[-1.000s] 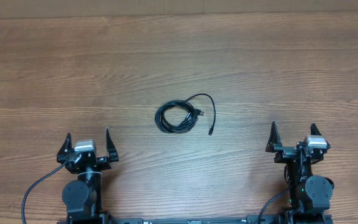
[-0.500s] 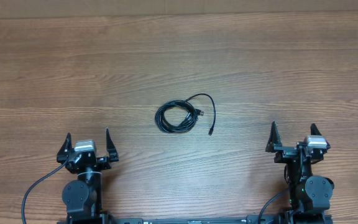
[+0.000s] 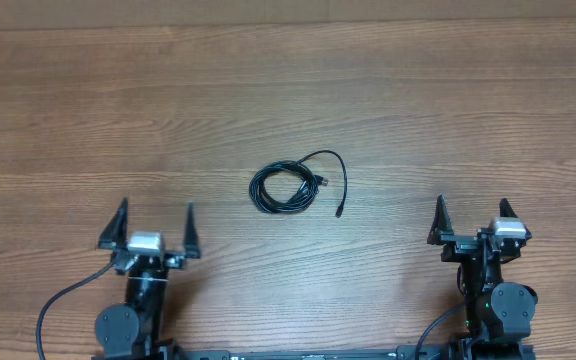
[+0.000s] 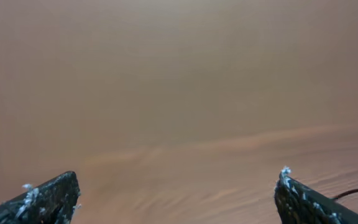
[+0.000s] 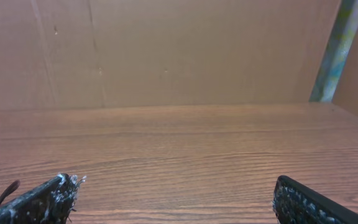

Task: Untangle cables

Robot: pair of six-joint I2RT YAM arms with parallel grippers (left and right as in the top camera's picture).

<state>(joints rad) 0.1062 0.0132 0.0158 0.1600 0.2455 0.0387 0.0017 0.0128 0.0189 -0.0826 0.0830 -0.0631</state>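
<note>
The cables point(image 3: 286, 187) lie coiled on the desk point(image 3: 288, 80) — left gripper point(image 3: 156, 207) and right gripper point(image 3: 473, 205) well short of them, fingers point(image 3: 118, 228) spread wide, empty — so reaching in comes next, likely toward the loose plug end point(image 3: 338, 212).

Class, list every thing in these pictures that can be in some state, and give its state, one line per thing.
cables: coiled in a tangled bundle, lying on the table, one plug end trailing to the right, nothing holding them.
left gripper: open, empty, apart from the cables.
right gripper: open, empty, apart from the cables.
</note>
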